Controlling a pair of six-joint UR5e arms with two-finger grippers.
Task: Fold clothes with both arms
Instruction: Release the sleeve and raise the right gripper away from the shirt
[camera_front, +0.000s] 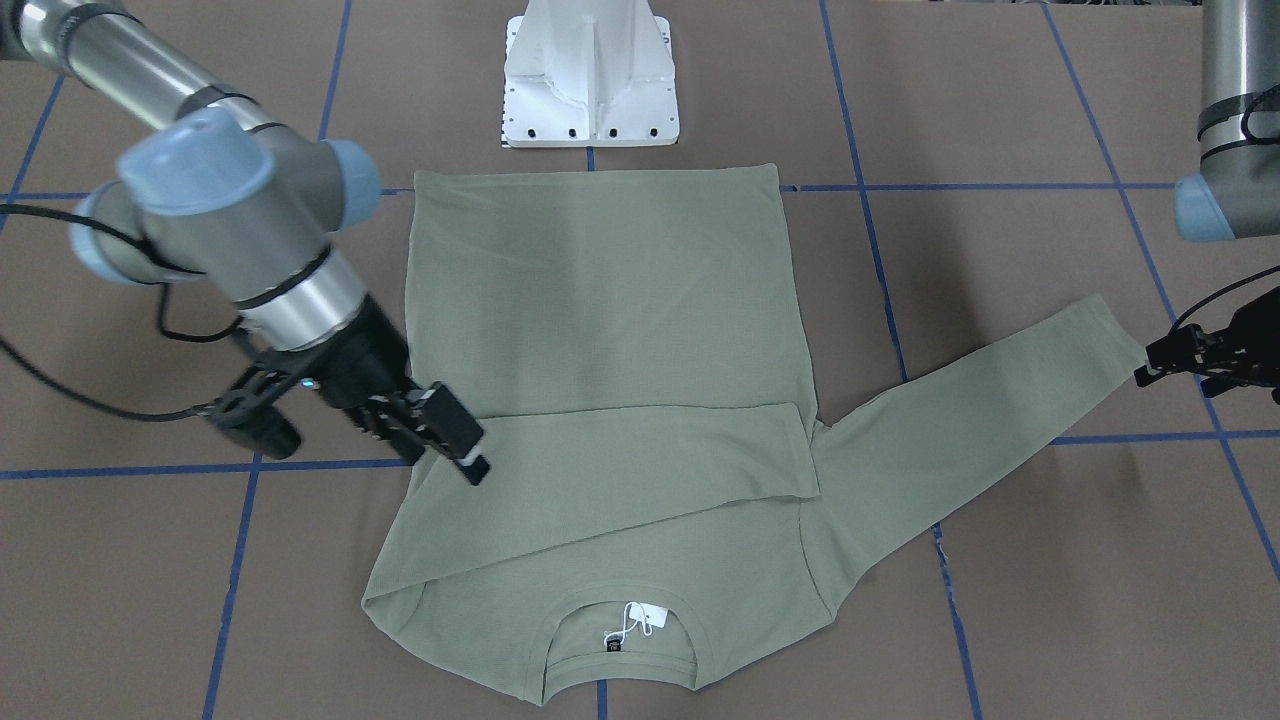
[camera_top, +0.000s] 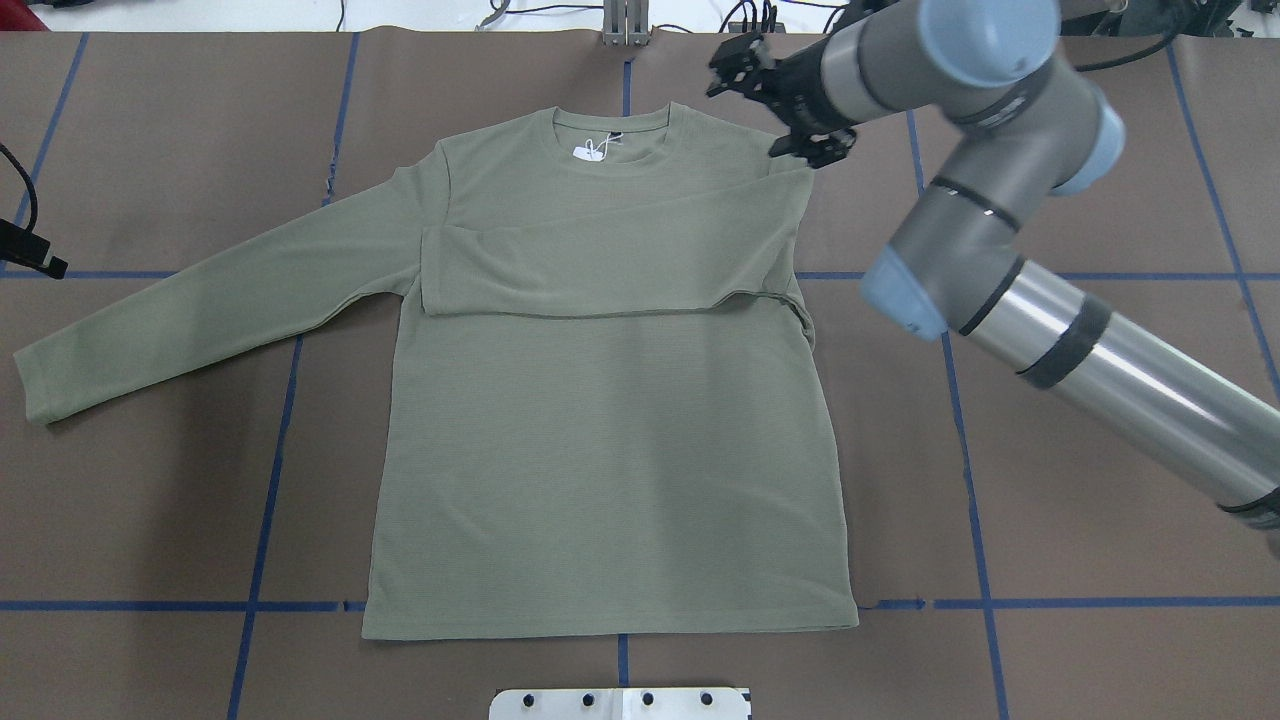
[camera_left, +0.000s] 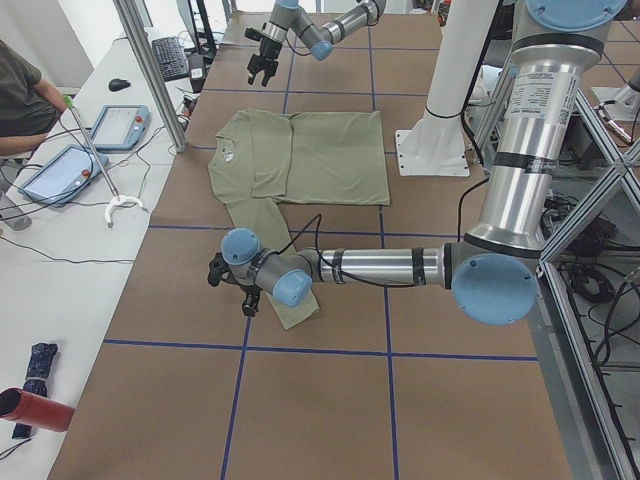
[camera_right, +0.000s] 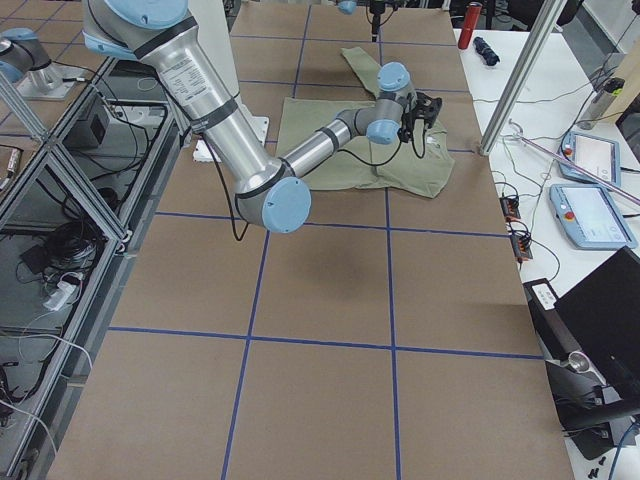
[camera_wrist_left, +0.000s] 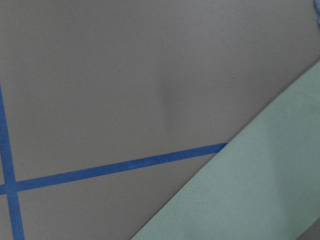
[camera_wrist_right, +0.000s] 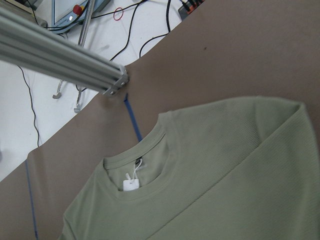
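Note:
The sage-green shirt (camera_top: 600, 450) lies flat on the brown table, neck at the far side, with its white tag (camera_front: 640, 618) showing. One sleeve (camera_top: 600, 270) is folded across the chest. The other sleeve (camera_top: 200, 300) stretches out flat to the robot's left. My right gripper (camera_front: 455, 440) hovers high over the shoulder at the folded sleeve's root; it is open and holds nothing. Just beyond the outstretched cuff (camera_front: 1110, 330), my left gripper (camera_front: 1150, 363) is also open and apart from the cloth. In the left wrist view only the sleeve (camera_wrist_left: 260, 190) and table show.
The white pedestal base (camera_front: 590, 80) stands just behind the shirt's hem. Blue tape lines (camera_top: 270, 500) grid the table. Past the far edge stand an aluminium post (camera_left: 150, 70), teach pendants (camera_left: 115, 125) and cables, with a seated person (camera_left: 20, 100) there.

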